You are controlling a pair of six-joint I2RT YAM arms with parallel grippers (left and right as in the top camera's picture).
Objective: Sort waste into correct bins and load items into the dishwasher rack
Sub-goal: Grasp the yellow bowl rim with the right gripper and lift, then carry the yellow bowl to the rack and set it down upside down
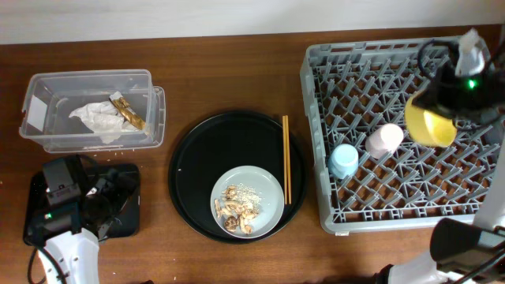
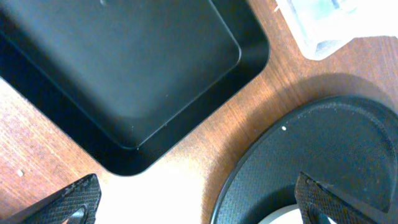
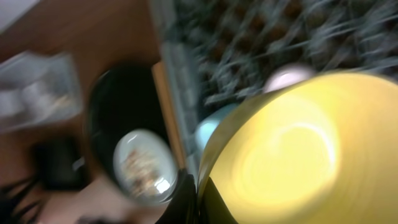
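My right gripper (image 1: 432, 110) is shut on the rim of the yellow bowl (image 1: 430, 125) and holds it over the grey dishwasher rack (image 1: 316, 95); the bowl fills the lower right of the right wrist view (image 3: 298, 149). The light-blue cup (image 1: 343, 160) and pink cup (image 1: 384, 140) lie in the rack. The grey-green plate (image 1: 264, 180) with food scraps (image 1: 239, 207) and the chopsticks (image 1: 286, 158) rest on the round black tray (image 1: 189, 166). The napkin (image 1: 96, 120) and wrapper (image 1: 129, 113) lie in the clear box (image 1: 87, 80). My left gripper (image 1: 106, 201) is open over the flat black tray (image 2: 124, 68).
The round black tray's rim shows in the left wrist view (image 2: 336, 143), close to the flat tray's corner, with brown table (image 2: 249, 112) between them. The clear box's corner (image 2: 323, 31) shows at upper right. The rack reaches the table's right edge.
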